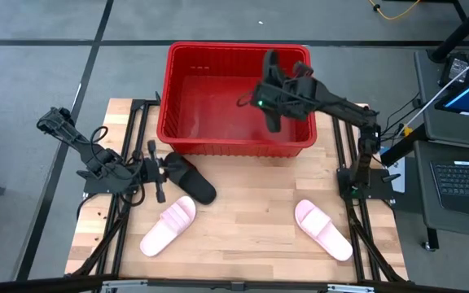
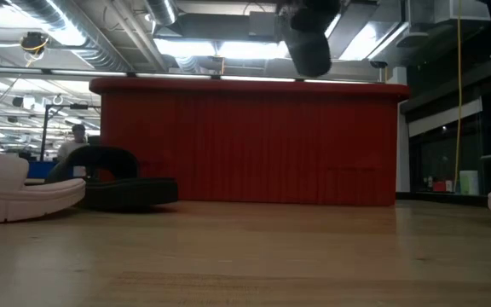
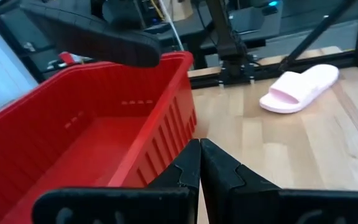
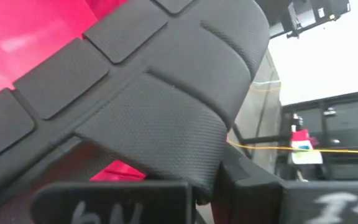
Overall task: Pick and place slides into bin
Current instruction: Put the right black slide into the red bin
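My right gripper (image 1: 269, 99) is shut on a black slide (image 1: 272, 81) above the red bin (image 1: 177, 134), over its right half. The slide also shows in the low view (image 2: 309, 38) and the left wrist view (image 3: 92, 34). A second black slide (image 1: 190, 179) lies sole down on the table in front of the bin's left corner. My left gripper (image 3: 199, 155) is shut with nothing between its fingers, high above the table. Two pink slides (image 1: 169, 225) (image 1: 324, 229) lie sole down near the table's front. My right gripper holds the black slide with its fingers across the slide's length. The ribbed sole (image 4: 197, 168) runs down between the fingers and hides the exact place of contact. The slide is lifted clear, roughly level above the bin's rim.
The bin stands at the table's far edge; its floor (image 3: 73, 143) is bare where it shows. Black frame rails run along both table sides (image 1: 129, 163) (image 1: 357, 187). Bare wood (image 1: 251, 212) lies between the two pink slides.
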